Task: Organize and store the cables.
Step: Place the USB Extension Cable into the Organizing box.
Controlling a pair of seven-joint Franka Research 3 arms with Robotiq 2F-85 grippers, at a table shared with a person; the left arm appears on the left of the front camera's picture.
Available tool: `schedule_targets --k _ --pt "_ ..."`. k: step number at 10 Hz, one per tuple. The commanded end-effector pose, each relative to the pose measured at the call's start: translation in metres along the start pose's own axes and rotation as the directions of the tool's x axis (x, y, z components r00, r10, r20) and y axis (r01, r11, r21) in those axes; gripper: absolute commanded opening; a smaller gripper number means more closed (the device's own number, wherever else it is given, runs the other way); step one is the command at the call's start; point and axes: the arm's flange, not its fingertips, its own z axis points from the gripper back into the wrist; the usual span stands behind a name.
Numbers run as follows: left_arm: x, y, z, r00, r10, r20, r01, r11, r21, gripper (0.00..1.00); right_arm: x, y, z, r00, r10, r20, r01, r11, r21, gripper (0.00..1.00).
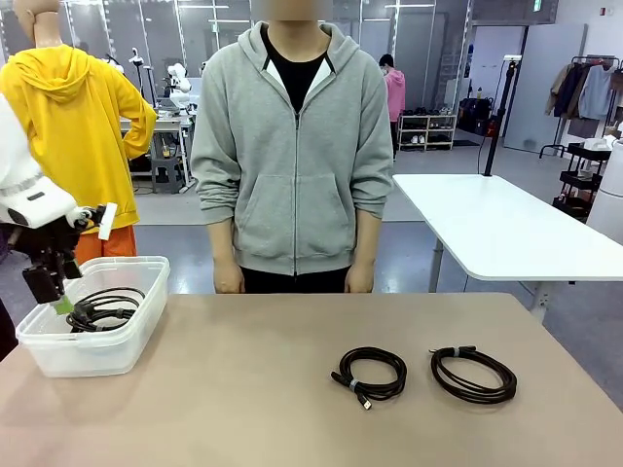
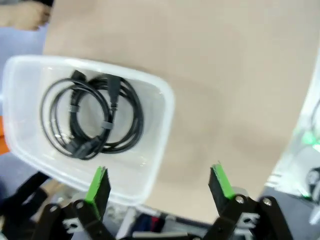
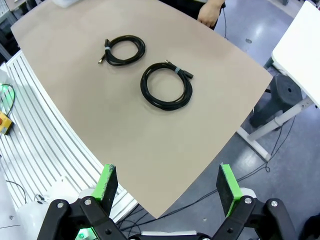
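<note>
Two coiled black cables lie on the brown table at the right: a smaller one (image 1: 369, 375) (image 3: 123, 49) and a wider one (image 1: 473, 374) (image 3: 166, 86). Two more coiled black cables rest inside a clear plastic bin (image 1: 97, 352) (image 2: 157, 145) at the table's left. My left gripper (image 1: 54, 292) (image 2: 161, 184) hangs open just above the bin's near-left side, nothing between its green pads. My right gripper (image 3: 169, 184) is open high above the table's edge, far from the two cables.
A person in a grey hoodie stands at the far side of the table (image 1: 243, 389), arms down, hands (image 1: 227, 280) near the edge. A white table (image 1: 487, 229) stands behind at the right. White ribbed flooring (image 3: 45, 145) lies beside the table.
</note>
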Motion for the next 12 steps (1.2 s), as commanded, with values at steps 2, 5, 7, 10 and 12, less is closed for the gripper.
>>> schedule_targets --k 2,5,7,10,12 --pt "-0.004 -0.057 0.029 0.959 0.249 0.137 -0.25 0.968 -0.008 1.0 0.007 0.011 0.002 0.998 -0.009 -0.061 0.009 1.0 -0.009 1.0" --pt "-0.006 -0.052 0.036 0.969 0.214 0.125 -0.214 0.977 -0.01 1.0 0.005 0.007 0.002 0.999 0.009 -0.045 -0.009 1.0 -0.006 1.0" --pt "-0.006 -0.052 0.036 0.969 0.214 0.125 -0.214 0.977 -0.01 1.0 0.005 0.007 0.002 0.999 0.009 -0.045 -0.009 1.0 -0.006 1.0" --pt "-0.008 -0.059 0.031 0.967 0.217 0.137 -0.217 0.976 -0.012 1.0 0.005 0.007 0.002 0.999 0.009 -0.045 -0.009 1.0 -0.006 1.0" --pt "0.004 -0.07 0.033 0.933 0.342 0.114 -0.34 0.94 -0.04 1.0 0.005 0.007 0.002 0.999 0.009 -0.045 -0.009 1.0 -0.006 1.0"
